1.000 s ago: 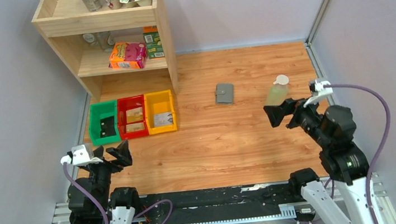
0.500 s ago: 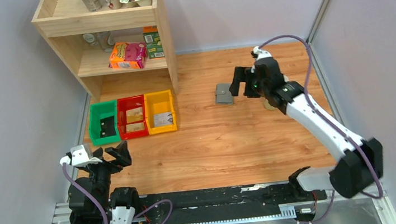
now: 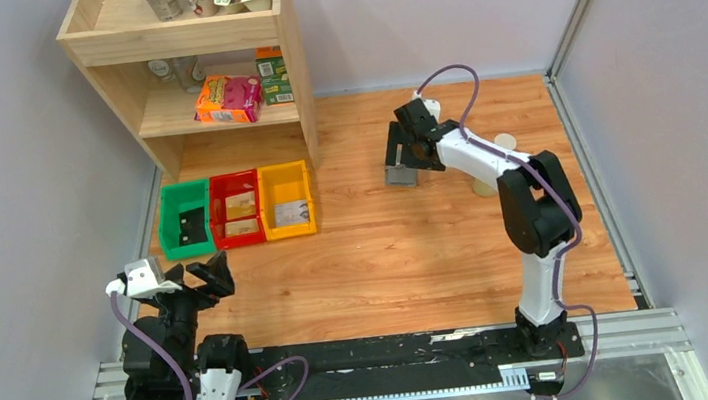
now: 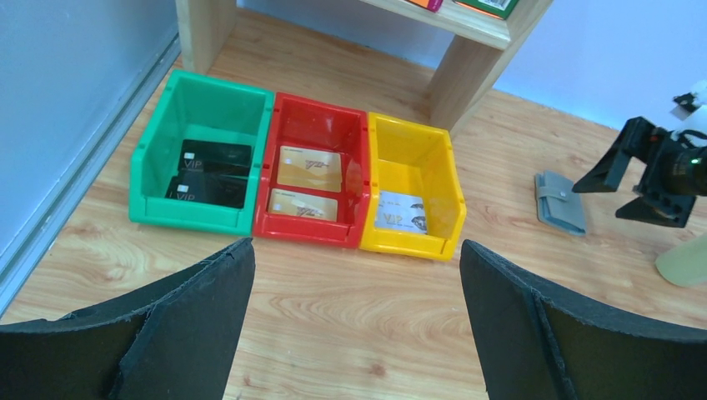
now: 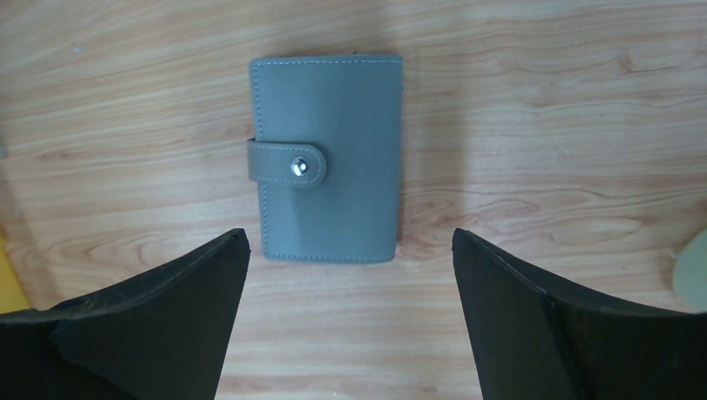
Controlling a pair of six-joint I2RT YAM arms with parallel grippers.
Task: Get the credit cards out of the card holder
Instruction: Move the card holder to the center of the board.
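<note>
Hovered with the right gripper [image 5: 349, 235] directly above the closed card holder [image 5: 327, 158], flat on the table [image 5: 542, 125] toward its far side, snap tab [image 5: 292, 163] fastened, credit cards out of sight inside. Risked shoving the thin holder across the wood rather than pinching it. Held that gripper spread wider than the holder, touching nothing; held the left gripper [image 4: 357, 243] equally wide, empty.
</note>
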